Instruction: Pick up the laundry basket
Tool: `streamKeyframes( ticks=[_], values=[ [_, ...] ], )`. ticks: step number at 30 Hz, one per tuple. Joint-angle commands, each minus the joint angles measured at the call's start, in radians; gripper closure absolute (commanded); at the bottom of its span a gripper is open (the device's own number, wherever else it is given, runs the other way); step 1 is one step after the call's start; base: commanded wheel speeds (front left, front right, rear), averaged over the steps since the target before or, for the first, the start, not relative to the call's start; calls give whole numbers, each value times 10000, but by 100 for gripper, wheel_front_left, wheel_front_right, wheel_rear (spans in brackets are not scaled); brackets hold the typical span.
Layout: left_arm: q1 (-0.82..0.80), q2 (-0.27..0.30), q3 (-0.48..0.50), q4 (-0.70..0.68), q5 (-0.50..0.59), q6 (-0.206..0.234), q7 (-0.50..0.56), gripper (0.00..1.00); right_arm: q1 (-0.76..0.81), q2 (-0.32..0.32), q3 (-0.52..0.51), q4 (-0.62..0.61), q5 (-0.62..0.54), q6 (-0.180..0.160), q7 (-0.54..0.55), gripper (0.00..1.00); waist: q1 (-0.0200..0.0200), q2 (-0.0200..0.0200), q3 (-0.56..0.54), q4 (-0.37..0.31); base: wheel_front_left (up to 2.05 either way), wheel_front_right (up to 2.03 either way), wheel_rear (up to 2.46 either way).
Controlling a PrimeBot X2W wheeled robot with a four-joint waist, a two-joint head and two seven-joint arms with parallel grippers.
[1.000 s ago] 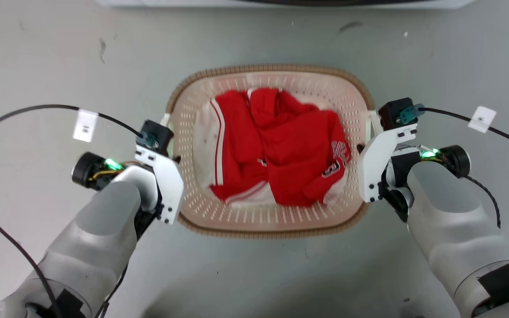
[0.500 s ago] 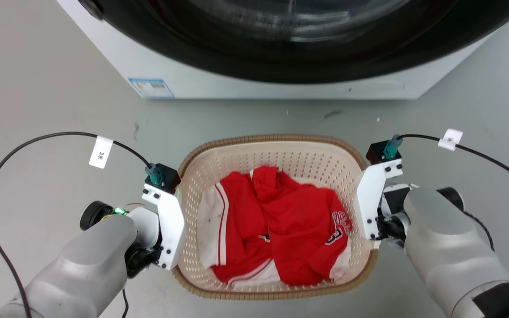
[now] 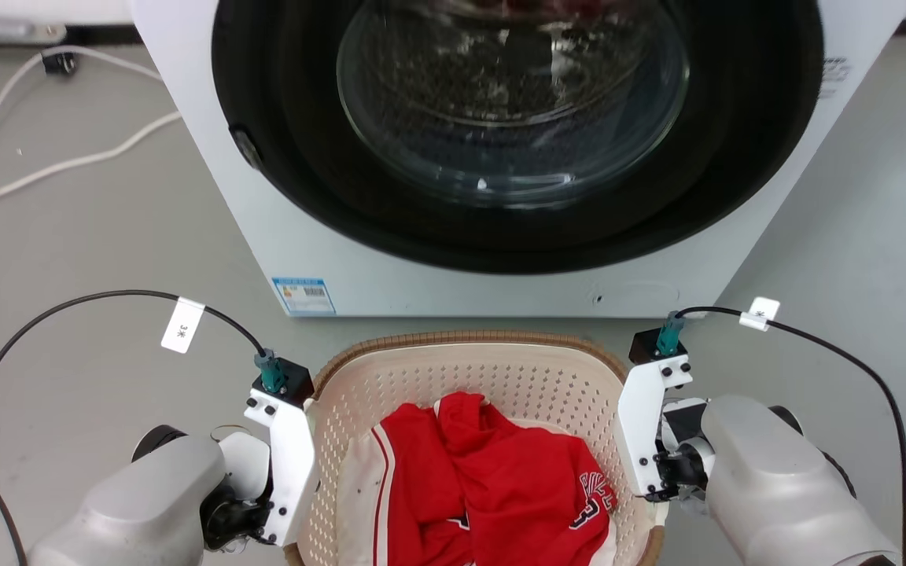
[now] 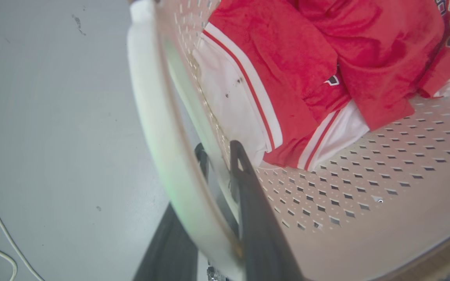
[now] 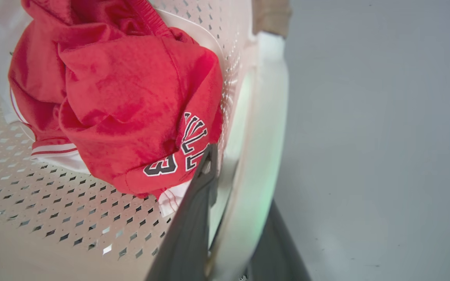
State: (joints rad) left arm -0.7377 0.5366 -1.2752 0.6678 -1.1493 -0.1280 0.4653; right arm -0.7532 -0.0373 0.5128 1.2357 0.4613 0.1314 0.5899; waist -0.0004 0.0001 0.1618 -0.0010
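Observation:
The laundry basket [image 3: 465, 340], cream and perforated with a brown woven rim, sits at the bottom of the head view with red and white clothes [image 3: 500, 472] inside. My left gripper [image 4: 217, 149] is shut on the white left handle [image 4: 150, 128], one dark finger inside the wall and one outside. At the opposite side my right gripper [image 5: 237, 175] is shut on the white right handle [image 5: 266, 128] the same way. In the head view both white wrist mounts press against the basket's sides and the fingers are hidden under them.
A white front-loading washer [image 3: 500, 292] with a round dark glass door [image 3: 512, 102], shut, stands right behind the basket. White cables [image 3: 68, 161] lie on the grey floor at the far left. Bare floor lies outside both handles.
The whole head picture has shifted: much more of the washer has come into view and the basket has dropped to the bottom edge. Both grippers stay clamped at the basket's sides.

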Motion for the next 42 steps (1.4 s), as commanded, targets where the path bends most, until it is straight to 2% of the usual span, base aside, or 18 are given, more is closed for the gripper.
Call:
streamKeyframes(
  ticks=[1, 8, 19, 24, 34, 42],
  values=[
    [114, 338, -72, -105, 51, -36, 261, 100, 7, -234, 165, -42, 14, -13, 176, 100, 4, -1, -495, -73, 0, 0, 0],
    [65, 521, -89, -469, -147, -37, 978, 100, -188, -244, 488, -142, 170, -13, 657, 100, 4, -1, -847, -52, 0, 0, 0],
    [276, 309, -98, -678, -170, -76, 1497, 100, -111, -240, 625, -107, 609, -9, 940, 100, 4, -1, -1518, 85, 0, 0, 0],
    [486, 79, -103, -629, -128, -82, 1450, 100, 10, -228, 657, -39, 727, -9, 913, 100, 4, -1, -1622, 126, 0, 0, 0],
    [367, 125, -105, -439, -47, -83, 1377, 100, -116, -269, 676, 93, 822, -9, 786, 100, 4, -1, -1641, 129, 0, 0, 0],
    [220, -62, -106, -284, -64, -78, 1589, 100, -154, -261, 647, 170, 941, -9, 774, 100, 4, -1, -1676, 127, 0, 0, 0]
  ],
)
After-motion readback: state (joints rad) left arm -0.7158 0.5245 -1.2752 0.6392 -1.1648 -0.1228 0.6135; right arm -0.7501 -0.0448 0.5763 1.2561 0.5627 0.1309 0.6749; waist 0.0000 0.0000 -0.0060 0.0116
